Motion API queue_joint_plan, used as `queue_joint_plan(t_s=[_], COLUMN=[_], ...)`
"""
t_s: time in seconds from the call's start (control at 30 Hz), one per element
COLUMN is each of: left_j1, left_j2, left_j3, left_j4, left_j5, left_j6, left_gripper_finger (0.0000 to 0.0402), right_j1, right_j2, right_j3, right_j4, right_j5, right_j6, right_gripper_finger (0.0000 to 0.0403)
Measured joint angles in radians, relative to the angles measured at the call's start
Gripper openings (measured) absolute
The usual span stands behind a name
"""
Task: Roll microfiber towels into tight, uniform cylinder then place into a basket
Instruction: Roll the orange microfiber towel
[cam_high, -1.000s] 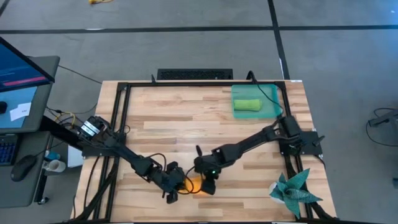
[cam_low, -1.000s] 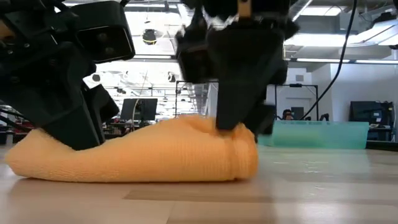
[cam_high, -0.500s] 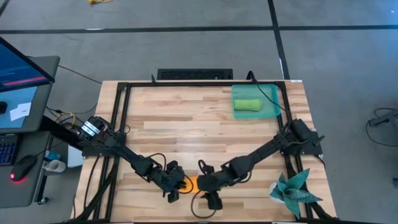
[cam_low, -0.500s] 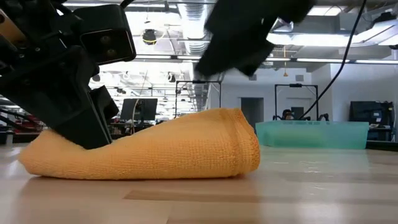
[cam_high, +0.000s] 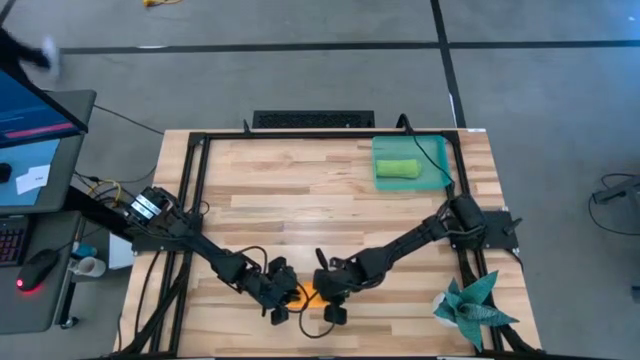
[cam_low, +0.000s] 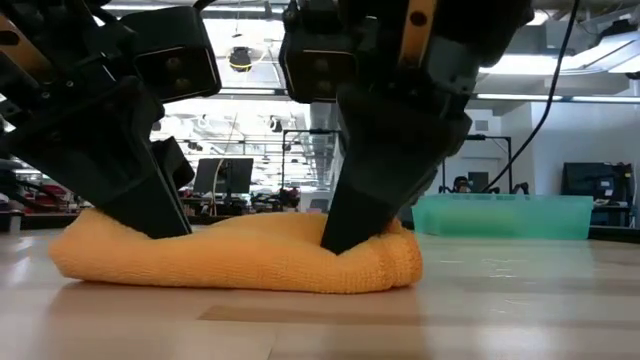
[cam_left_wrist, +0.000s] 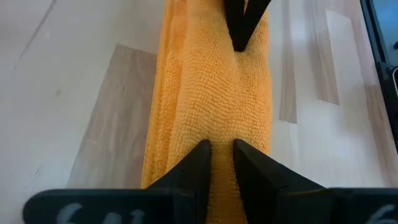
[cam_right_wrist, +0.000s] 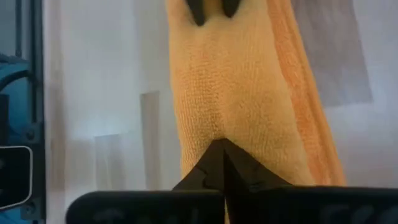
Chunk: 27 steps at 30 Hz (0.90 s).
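— Where is the orange towel (cam_low: 240, 255)?
— Rolled, lying at the table's (cam_high: 300, 190) near edge, both grippers on it.
— Their fingers?
— The left gripper (cam_left_wrist: 217, 155) pinches a ridge of cloth at the left end; the right gripper (cam_right_wrist: 219, 155) has its fingers pressed together into the right end.
— The green towel (cam_high: 397, 169)?
— Rolled, inside the basket (cam_high: 440, 158) at the far right.
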Motion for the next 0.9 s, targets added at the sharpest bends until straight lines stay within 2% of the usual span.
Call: queue_joint_plan(t_s=[0.17,0.43,0.6,0.73,0.9], left_j1=[-0.001,0.013,0.011,-0.016,-0.034], left_j2=[0.0,-0.001,-0.04,-0.077,-0.064], left_j3=[0.0,0.0,-0.003,-0.002,-0.001], left_j4=[0.003,0.005,0.062,0.086,0.137], left_j5=[0.02,0.042,0.067,0.007,-0.046], left_j6=[0.0,0.022,0.149,0.228,0.242], left_gripper_finger=[0.0068,0.0068,0.0068,0.0068,0.0068], right_j1=[-0.002,-0.011,-0.018,-0.023,-0.022], right_j2=[0.0,0.0,-0.005,-0.004,-0.004], right_j3=[0.001,0.0,-0.003,-0.003,-0.004], right_j4=[-0.057,-0.085,-0.098,-0.099,-0.094], right_j5=[0.008,0.047,0.05,0.047,0.048], right_j6=[0.034,0.034,0.034,0.034,0.034], right_gripper_finger=[0.0028,0.0009,0.0018,0.0008,0.0009])
